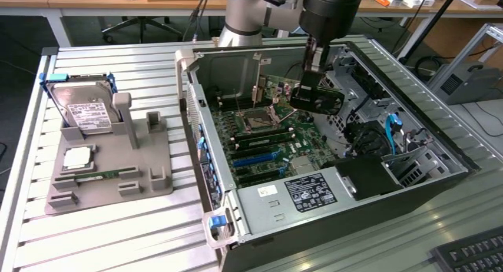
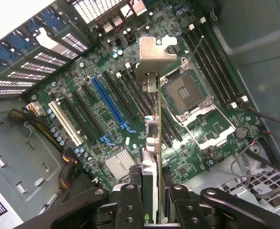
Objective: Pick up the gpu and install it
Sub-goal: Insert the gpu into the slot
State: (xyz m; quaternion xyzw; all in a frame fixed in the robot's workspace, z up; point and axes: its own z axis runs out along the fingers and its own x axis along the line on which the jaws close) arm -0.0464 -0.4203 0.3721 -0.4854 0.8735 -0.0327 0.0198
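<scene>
The gpu, a dark flat card, hangs edge-down inside the open computer case, a little above the green motherboard. My gripper reaches down from the arm and is shut on the card's upper edge. In the wrist view the gpu is seen edge-on, with its silver end bracket at the far end, and my gripper clamps it between its two black fingers. Below it lie the expansion slots, among them a blue slot, and the CPU socket is beside it.
A grey parts holder on the exterior view's left carries a hard drive, a CPU and a RAM stick. Case walls, drive bays and cables surround the motherboard. A keyboard lies at the lower right.
</scene>
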